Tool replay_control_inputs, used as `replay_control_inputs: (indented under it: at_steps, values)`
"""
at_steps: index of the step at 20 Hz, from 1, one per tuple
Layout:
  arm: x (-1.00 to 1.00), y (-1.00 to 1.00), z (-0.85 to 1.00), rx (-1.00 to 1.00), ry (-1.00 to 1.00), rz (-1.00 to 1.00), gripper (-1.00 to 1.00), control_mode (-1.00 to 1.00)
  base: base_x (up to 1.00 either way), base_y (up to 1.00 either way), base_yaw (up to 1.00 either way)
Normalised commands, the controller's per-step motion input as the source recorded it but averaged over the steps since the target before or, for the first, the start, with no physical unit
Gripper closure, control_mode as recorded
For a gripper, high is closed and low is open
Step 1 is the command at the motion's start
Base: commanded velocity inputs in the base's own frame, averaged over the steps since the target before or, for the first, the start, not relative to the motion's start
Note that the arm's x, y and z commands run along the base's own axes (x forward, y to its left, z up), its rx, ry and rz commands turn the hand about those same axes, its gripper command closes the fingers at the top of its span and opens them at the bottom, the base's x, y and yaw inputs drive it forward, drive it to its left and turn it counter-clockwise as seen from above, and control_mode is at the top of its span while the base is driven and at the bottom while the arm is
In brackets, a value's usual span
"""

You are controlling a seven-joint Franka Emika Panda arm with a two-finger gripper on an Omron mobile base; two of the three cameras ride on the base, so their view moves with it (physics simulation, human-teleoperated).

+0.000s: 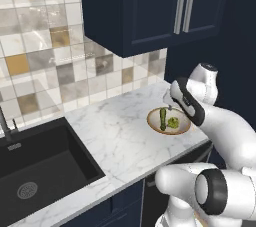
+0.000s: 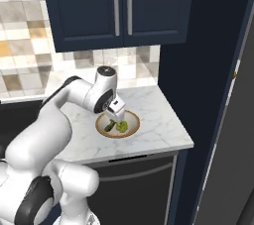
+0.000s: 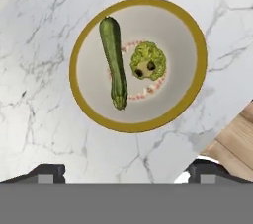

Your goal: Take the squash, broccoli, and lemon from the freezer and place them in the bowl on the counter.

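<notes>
Squash [image 3: 113, 60] and broccoli [image 3: 147, 61] both lie in the bowl [image 3: 190, 30], side by side, squash along one side of the pale centre, broccoli just beside it, the two close but apparently not touching. Bowl sits on the counter [image 1: 110, 131] near its end, well apart from the sink [image 1: 40, 166].

Gripper [image 3: 126, 172] hangs above the bowl, pointing straight down. Finger tips [image 3: 47, 172] stand far apart at the lower edge of the hand view, nothing between them: hand is released and empty. In the right base view the gripper [image 2: 117, 115] is over the bowl [image 2: 130, 130], clear of the food.

Judgement: two of three items delivered. Step in hand looks like the end of a drop-off, most likely the broccoli.

Lemon not located in these views; presumably in the freezer, whose interior I cannot make out from here.

Next move calls for: lift the arm clear of the bowl without knocking the rim, turn toward the freezer, find the lemon, close on it. A round thing may roll, so centre the fingers on it.
</notes>
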Motion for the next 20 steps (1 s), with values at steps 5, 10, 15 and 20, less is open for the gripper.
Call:
replay_control_inputs:
  at_steps: [5,10,15,20]
  values:
    - [-0.6,0.13,0.61,-0.05,-0.07,0.0,-1.0,-1.0,0.0,0.0,0.0]
    - [-0.42,0.3,0.58,-0.02,-0.09,0.01,-1.0,-1.0,0.0,0.0,0.0]
    - [-0.43,0.26,0.45,-0.03,-0.15,0.02,-1.0,-1.0,0.0,0.0,0.0]
    - [-0.45,0.14,0.41,-0.02,-0.14,0.01,-1.0,-1.0,0.0,0.0,0.0]
